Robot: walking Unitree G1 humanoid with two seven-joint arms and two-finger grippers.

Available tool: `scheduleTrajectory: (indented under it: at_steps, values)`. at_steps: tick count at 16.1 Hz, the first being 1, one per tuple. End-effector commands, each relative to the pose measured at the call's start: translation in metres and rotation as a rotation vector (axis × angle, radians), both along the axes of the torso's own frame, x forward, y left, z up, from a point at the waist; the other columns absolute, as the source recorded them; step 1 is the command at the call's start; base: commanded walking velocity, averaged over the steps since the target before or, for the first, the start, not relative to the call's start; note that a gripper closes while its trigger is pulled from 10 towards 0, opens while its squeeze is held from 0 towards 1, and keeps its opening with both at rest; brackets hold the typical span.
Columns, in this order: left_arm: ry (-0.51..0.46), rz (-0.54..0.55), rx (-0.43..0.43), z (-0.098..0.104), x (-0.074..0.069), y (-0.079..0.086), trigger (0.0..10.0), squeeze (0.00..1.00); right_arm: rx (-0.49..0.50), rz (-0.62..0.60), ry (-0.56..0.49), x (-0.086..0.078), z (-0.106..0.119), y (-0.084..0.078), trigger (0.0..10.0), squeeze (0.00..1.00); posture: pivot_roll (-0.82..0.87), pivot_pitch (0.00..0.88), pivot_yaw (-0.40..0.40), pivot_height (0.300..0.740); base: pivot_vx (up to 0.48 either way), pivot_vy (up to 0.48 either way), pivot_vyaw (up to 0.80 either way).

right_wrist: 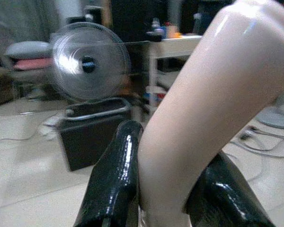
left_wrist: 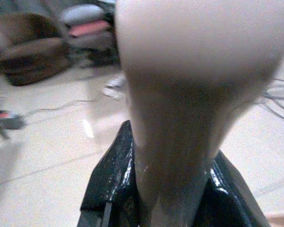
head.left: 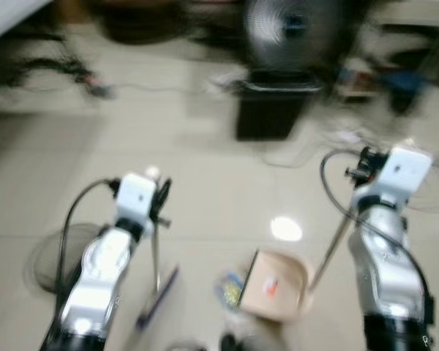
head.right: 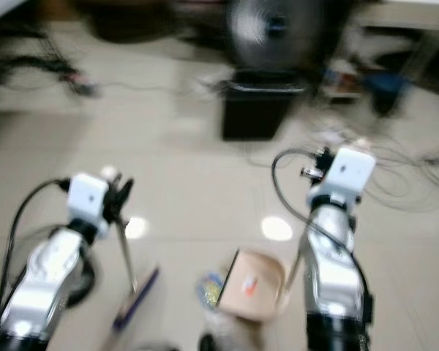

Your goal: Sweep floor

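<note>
The left gripper [head.left: 159, 199] jaws squeeze the thin broom with a purple head [head.left: 158, 294]; the right gripper [head.left: 362, 167] jaws squeeze the long-handled beige dustpan [head.left: 276, 287]. Both rest on the floor, look light and stiff; hold them up high.

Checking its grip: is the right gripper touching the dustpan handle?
Touching. In the right wrist view, both black fingers of the right gripper press against the pale dustpan handle between them.

You see two silver arms, rounded metallic shells, blurred. White boxy wrist block tops each: left arm [head.left: 102, 270], right arm [head.left: 384, 256]. Black cable loops from each wrist block back down arm. Glossy black fingers [right_wrist: 114, 179] at wrist cameras.
</note>
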State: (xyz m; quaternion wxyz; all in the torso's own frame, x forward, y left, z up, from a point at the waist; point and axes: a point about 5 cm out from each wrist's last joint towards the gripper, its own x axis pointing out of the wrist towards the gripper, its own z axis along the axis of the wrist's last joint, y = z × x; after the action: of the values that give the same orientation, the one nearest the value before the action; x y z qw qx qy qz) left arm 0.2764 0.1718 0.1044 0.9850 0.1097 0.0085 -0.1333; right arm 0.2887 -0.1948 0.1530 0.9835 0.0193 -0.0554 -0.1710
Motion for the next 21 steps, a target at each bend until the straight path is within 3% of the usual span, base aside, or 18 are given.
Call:
scheduleTrajectory:
  at_steps: [1,6,9,17,21]
  values:
    - [-0.037,-0.010,0.011,0.008,0.001,-0.001,10.0,0.00,0.002,0.010,-0.034,0.001,0.009,0.001,10.0,0.00,-0.06,0.050,0.027,0.740,0.000,-0.398,-0.59]
    - [-0.052,0.066,-0.026,0.011,0.005,0.007,10.0,0.00,0.000,0.074,-0.054,0.004,0.014,0.006,10.0,0.00,-0.06,0.050,0.025,0.740,0.000,-0.155,0.00]
    - [-0.082,0.095,0.001,0.016,0.009,0.008,10.0,0.00,-0.022,0.177,-0.048,0.009,0.013,0.016,10.0,0.00,-0.06,0.046,0.028,0.740,0.000,0.000,0.00]
    - [-0.140,0.101,-0.028,0.025,0.010,0.000,10.0,0.00,-0.051,0.263,0.002,0.010,0.001,0.026,10.0,0.00,-0.05,0.025,0.024,0.740,0.000,0.000,0.00]
    - [-0.142,0.093,-0.035,0.026,0.012,-0.005,10.0,0.00,-0.068,0.288,0.017,0.010,-0.002,0.029,10.0,0.00,-0.05,0.018,0.025,0.740,0.211,0.000,0.59]
